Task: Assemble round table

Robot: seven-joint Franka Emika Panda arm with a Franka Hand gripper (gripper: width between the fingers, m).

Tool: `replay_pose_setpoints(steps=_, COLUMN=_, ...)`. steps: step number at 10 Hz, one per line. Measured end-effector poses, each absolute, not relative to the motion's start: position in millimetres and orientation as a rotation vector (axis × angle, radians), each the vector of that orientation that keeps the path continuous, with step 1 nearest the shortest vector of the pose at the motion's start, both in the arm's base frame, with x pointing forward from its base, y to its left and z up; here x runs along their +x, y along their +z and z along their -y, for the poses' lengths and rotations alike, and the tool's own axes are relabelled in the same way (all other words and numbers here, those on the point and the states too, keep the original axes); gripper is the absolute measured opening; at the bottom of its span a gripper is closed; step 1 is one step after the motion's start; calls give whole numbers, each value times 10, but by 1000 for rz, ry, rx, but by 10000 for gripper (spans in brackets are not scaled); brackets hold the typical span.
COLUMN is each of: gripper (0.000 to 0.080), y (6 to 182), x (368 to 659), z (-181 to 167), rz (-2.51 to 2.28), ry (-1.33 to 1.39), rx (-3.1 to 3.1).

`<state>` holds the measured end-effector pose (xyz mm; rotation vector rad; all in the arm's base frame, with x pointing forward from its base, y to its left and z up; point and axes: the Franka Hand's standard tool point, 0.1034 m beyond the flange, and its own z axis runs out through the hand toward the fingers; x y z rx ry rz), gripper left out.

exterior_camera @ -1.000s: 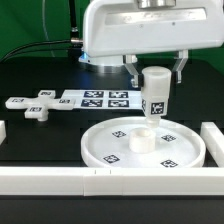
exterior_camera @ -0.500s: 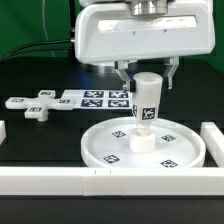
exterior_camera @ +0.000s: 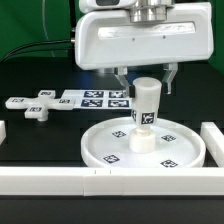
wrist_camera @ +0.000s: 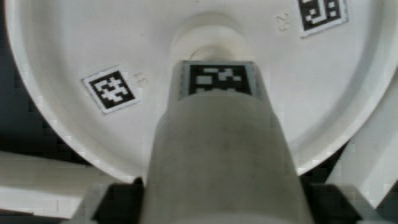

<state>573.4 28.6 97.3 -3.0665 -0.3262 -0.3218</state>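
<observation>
The round disc (exterior_camera: 105, 148) lies flat near the front, with its central hub (exterior_camera: 142, 142) pointing up. My gripper (exterior_camera: 147, 86) is shut on the upper part of the short cylindrical leg (exterior_camera: 146, 108). The leg stands almost upright, leaning slightly, with its lower end on the hub. In the wrist view the leg (wrist_camera: 222, 130) fills the middle, running down to the disc (wrist_camera: 98, 45), and a black pad (wrist_camera: 139, 200) sits against each of its sides. The cross-shaped foot (exterior_camera: 38, 106) lies loose at the exterior view's left.
The marker board (exterior_camera: 100, 98) lies behind the disc. White border blocks run along the front (exterior_camera: 60, 180), at the exterior view's right (exterior_camera: 212, 140) and at its left edge (exterior_camera: 3, 130).
My gripper has come down and shifted slightly toward the exterior view's left with the leg. The leg's lower end now rests on the hub.
</observation>
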Motion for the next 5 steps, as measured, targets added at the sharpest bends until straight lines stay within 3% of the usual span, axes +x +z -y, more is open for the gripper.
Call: replay_pose_setpoints(steps=5, gripper=409, y=843, x=5718, z=-312, rz=330, ry=-347, rx=-3068)
